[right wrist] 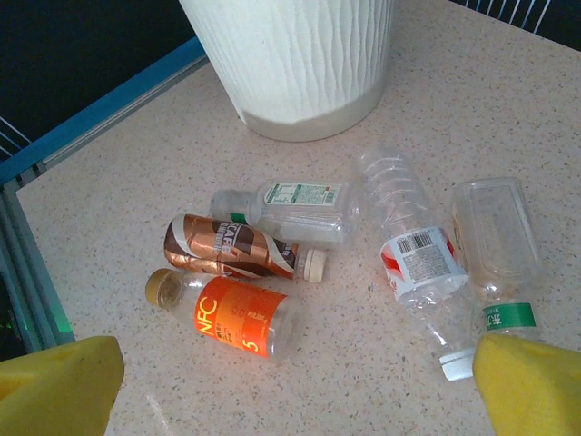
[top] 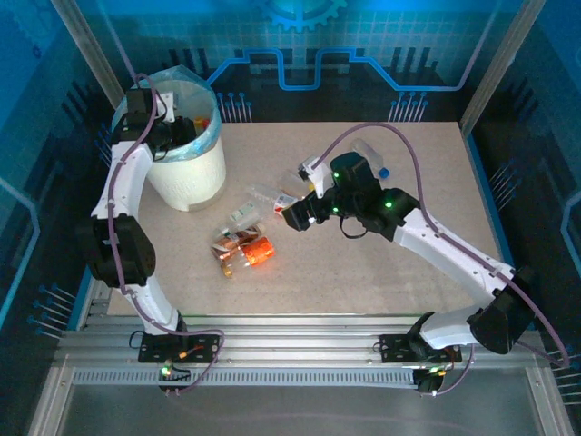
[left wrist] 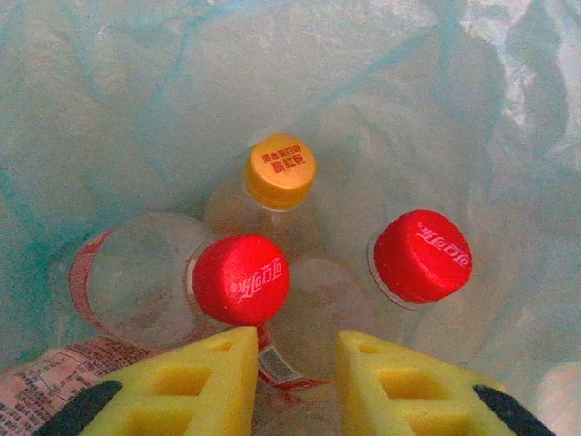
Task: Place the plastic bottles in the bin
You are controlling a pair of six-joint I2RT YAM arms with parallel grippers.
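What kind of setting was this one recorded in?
Probably a lab or demo robot cell: blue circuit-print wall panels around it, an aluminium rail base at the near edge, and a speckled tabletop.

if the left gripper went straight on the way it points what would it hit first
Probably the clear plastic bottle with the red cap nearest the fingertips of the partly open left gripper, down inside the round white bin lined with a light-blue bag. Depth is unclear, so this is a guess.
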